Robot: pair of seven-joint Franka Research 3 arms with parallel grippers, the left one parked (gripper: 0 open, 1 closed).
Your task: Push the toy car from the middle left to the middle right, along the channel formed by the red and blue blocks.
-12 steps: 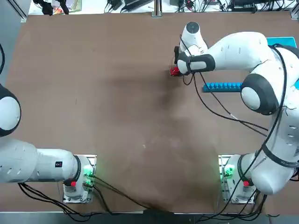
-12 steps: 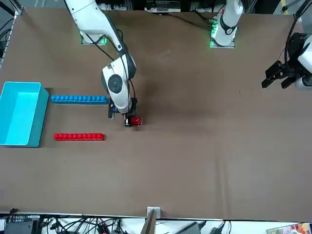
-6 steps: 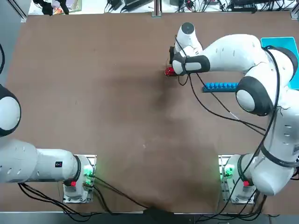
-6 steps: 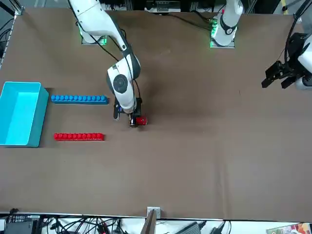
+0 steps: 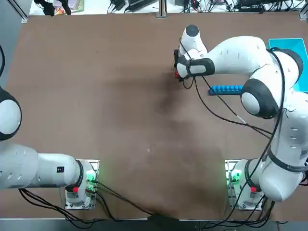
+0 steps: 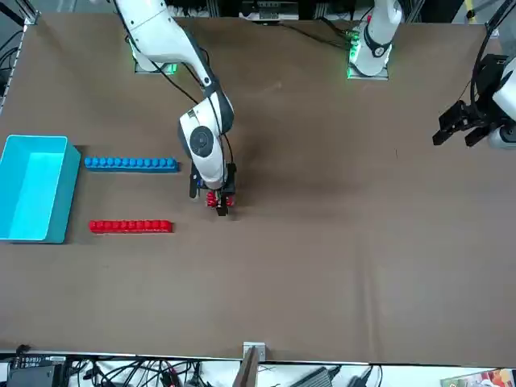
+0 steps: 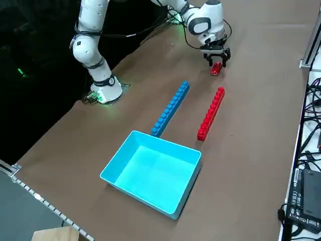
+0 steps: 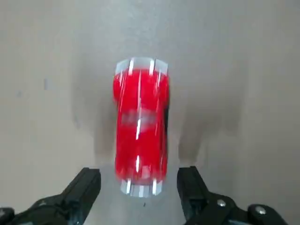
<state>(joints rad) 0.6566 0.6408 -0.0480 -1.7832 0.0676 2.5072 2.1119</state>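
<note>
The red toy car (image 8: 139,126) lies on the brown table just past the left ends of the red block bar (image 6: 130,226) and blue block bar (image 6: 131,164), outside the channel (image 6: 129,195). My right gripper (image 8: 139,185) hangs low over it, open, with one finger at each side of the car's near end and a gap on both sides. From across the table the car (image 6: 219,201) shows between the fingers of the gripper (image 6: 218,197). In the top view the gripper (image 5: 179,72) covers most of the car and the arm hides the red bar. From the side the car (image 7: 216,69) lies under the gripper (image 7: 216,60).
A light blue open box (image 6: 32,200) stands past the far ends of both bars, at the table's right edge. The blue bar (image 7: 171,109) and red bar (image 7: 211,113) lie parallel. Cables run along the table's far edge.
The car lay beside the gripper, on the side away from the bars. The gripper has shifted that way and now stands over it with a finger on each side.
</note>
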